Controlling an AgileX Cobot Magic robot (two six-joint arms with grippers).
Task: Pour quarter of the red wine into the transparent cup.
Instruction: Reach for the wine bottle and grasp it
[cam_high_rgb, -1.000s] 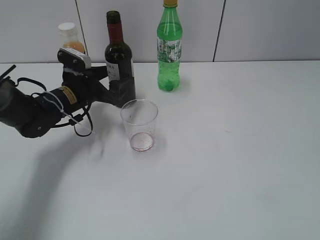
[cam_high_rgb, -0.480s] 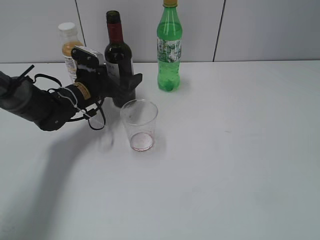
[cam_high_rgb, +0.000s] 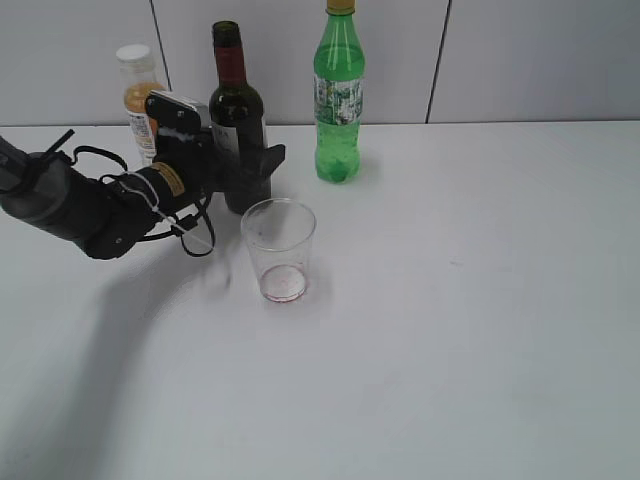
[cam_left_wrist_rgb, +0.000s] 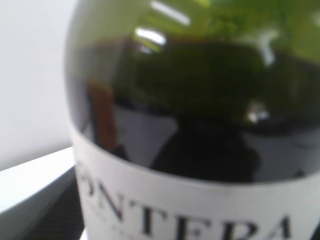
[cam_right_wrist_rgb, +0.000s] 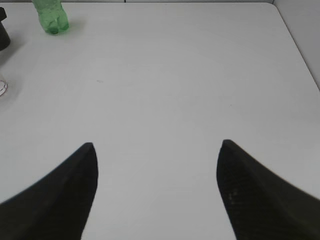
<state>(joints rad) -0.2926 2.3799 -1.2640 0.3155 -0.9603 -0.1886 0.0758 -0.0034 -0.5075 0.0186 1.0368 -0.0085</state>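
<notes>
The wine bottle (cam_high_rgb: 238, 100) of dark glass, with dark red neck foil and a white label, stands upright at the back left of the white table. My left gripper (cam_high_rgb: 248, 172) has its fingers on both sides of the bottle's lower body but is still open. In the left wrist view the bottle (cam_left_wrist_rgb: 200, 125) fills the frame, with the gripper (cam_left_wrist_rgb: 195, 220) around its label. The transparent cup (cam_high_rgb: 279, 250) stands in front of the bottle, slightly to its right, with a red trace at its bottom. My right gripper (cam_right_wrist_rgb: 157, 150) is open and empty over bare table and does not show in the exterior view.
A green plastic bottle (cam_high_rgb: 340, 95) stands right of the wine bottle and also shows in the right wrist view (cam_right_wrist_rgb: 50, 17). An orange juice bottle (cam_high_rgb: 137, 85) with a white cap stands behind my left arm. A grey wall runs along the table's back edge.
My left gripper moved forward from in front of the wine bottle to around its lower body. The bottle and the cup have not moved.
</notes>
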